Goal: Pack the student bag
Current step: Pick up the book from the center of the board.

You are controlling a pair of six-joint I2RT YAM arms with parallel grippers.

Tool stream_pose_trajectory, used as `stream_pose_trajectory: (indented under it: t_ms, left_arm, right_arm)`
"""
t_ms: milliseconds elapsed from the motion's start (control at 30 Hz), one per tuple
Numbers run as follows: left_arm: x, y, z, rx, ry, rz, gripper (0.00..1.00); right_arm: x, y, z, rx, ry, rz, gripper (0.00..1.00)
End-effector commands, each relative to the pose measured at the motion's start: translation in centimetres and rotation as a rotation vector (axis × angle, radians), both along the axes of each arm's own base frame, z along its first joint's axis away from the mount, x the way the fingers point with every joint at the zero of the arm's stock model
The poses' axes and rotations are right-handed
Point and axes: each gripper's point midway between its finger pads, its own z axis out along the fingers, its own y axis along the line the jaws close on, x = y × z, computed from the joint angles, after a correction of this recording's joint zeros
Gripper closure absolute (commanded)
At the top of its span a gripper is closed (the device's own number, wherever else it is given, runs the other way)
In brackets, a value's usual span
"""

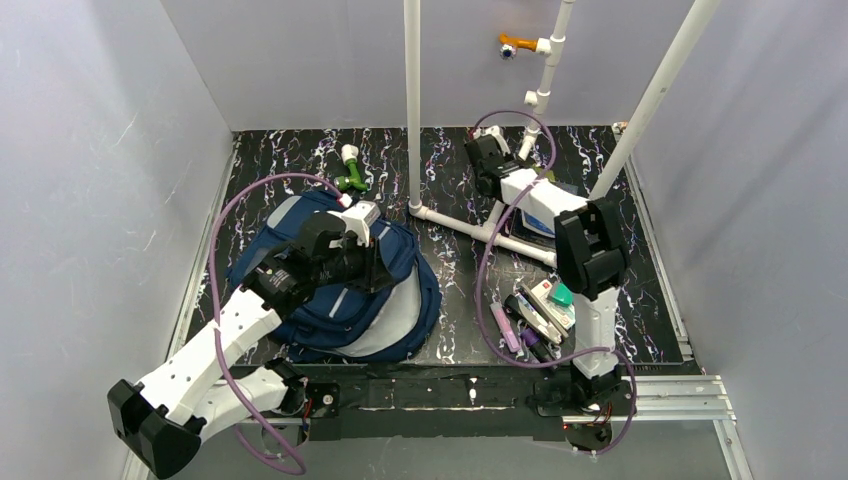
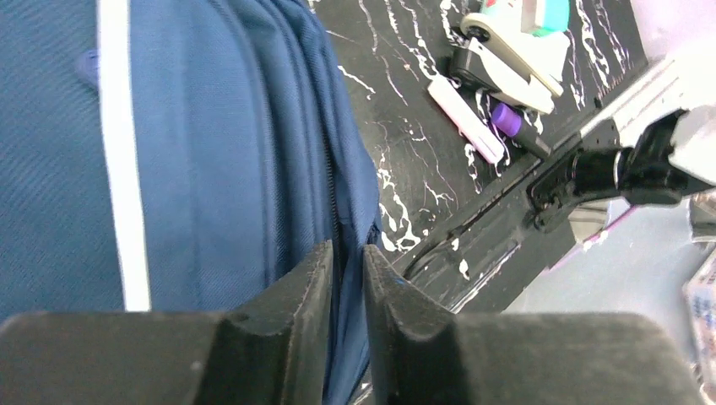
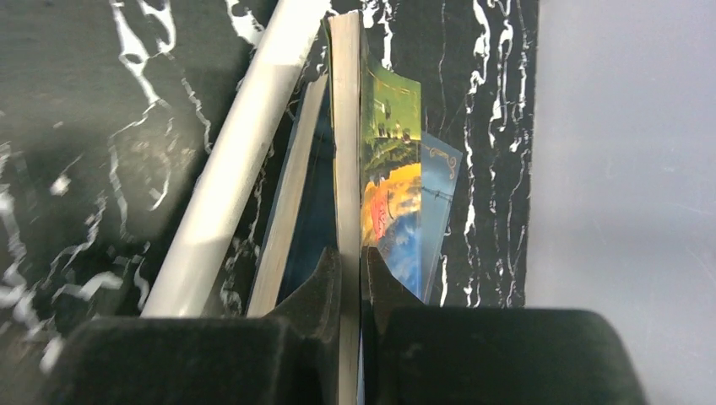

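Note:
The student bag (image 1: 390, 320) is a navy backpack with pale stripes, lying flat at the left of the mat. My left gripper (image 1: 385, 268) rests on its right side. In the left wrist view the fingers (image 2: 348, 249) stand nearly together, pinching a fold of the bag's blue fabric (image 2: 211, 152) beside the zipper seam. My right gripper (image 3: 350, 253) is shut on a thin book (image 3: 346, 126) with a colourful cover, held by its page edge. A second book (image 3: 291, 194) lies just to its left. In the top view that gripper is visible from above by the books.
A white pipe (image 3: 228, 160) lies on the mat right beside the books, part of a frame with an upright (image 1: 412, 100). Pens and a white-and-teal item (image 1: 535, 315) lie near the right arm's base. A green-and-white object (image 1: 350, 170) sits behind the bag.

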Motion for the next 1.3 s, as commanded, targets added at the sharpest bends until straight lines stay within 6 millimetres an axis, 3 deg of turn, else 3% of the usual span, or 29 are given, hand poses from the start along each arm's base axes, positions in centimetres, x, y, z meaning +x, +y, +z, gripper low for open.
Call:
stream_pose_trajectory:
  t_ms: [0, 67, 133, 233, 300, 467, 600, 800, 933, 967, 1033, 1167, 1200, 1267]
  left_arm:
    - [1.0, 0.6, -1.4, -0.007, 0.060, 0.143, 0.78]
    - [1.4, 0.7, -1.1, -0.030, 0.088, 0.218, 0.69]
    - [1.9, 0.9, -0.3, -0.073, 0.129, 0.318, 0.52]
    - [2.4, -0.4, 2.2, -0.204, 0.178, 0.379, 0.37]
    - [2.9, -1.6, 3.9, -0.300, 0.200, 0.395, 0.33]
    - [5.9, -3.6, 6.3, -0.466, 0.220, 0.473, 0.32]
    - [7.3, -4.0, 5.2, -0.582, 0.339, 0.624, 0.37]
    - [7.1, -4.9, 2.4, -0.696, 0.527, 0.717, 0.29]
    - [6.3, -3.6, 0.6, -0.524, 0.532, 0.754, 0.27]
    - [6.1, -3.4, 0.2, -0.503, 0.540, 0.765, 0.29]
    - [6.1, -3.2, -0.2, -0.507, 0.531, 0.773, 0.46]
    - [6.9, -3.3, 0.1, -0.546, 0.438, 0.717, 0.92]
    - [7.1, -3.1, 0.4, -0.544, 0.398, 0.698, 1.00]
    - [7.6, -2.6, 1.6, -0.548, 0.304, 0.662, 1.00]
  right_arm:
    - [-1.6, 2.5, 6.1, 0.232, -0.080, 0.099, 0.99]
    - [-3.0, 4.1, 7.4, 0.330, -0.093, 0.164, 0.99]
    - [-4.6, 5.8, 8.5, 0.418, -0.099, 0.238, 0.99]
    - [-7.8, 8.7, 10.2, 0.579, -0.085, 0.361, 0.99]
    - [-10.5, 11.3, 11.0, 0.678, -0.058, 0.481, 0.99]
    - [-20.2, 17.9, 12.6, 0.901, 0.042, 0.806, 0.99]
    - [-25.6, 20.7, 14.0, 1.010, 0.047, 0.957, 0.99]
    - [-28.7, 23.7, 13.7, 1.007, 0.091, 1.077, 0.99]
    - [-29.4, 25.1, 14.2, 0.966, 0.071, 1.124, 0.99]
    - [-29.5, 25.5, 14.2, 0.950, 0.069, 1.135, 0.99]
    - [-30.0, 26.0, 14.1, 0.908, 0.068, 1.149, 0.99]
    - [-31.0, 26.8, 13.6, 0.836, 0.077, 1.167, 0.98]
    - [-31.0, 26.6, 13.4, 0.839, 0.083, 1.141, 0.81]
    - [-30.5, 25.7, 12.9, 0.832, 0.093, 1.052, 0.41]
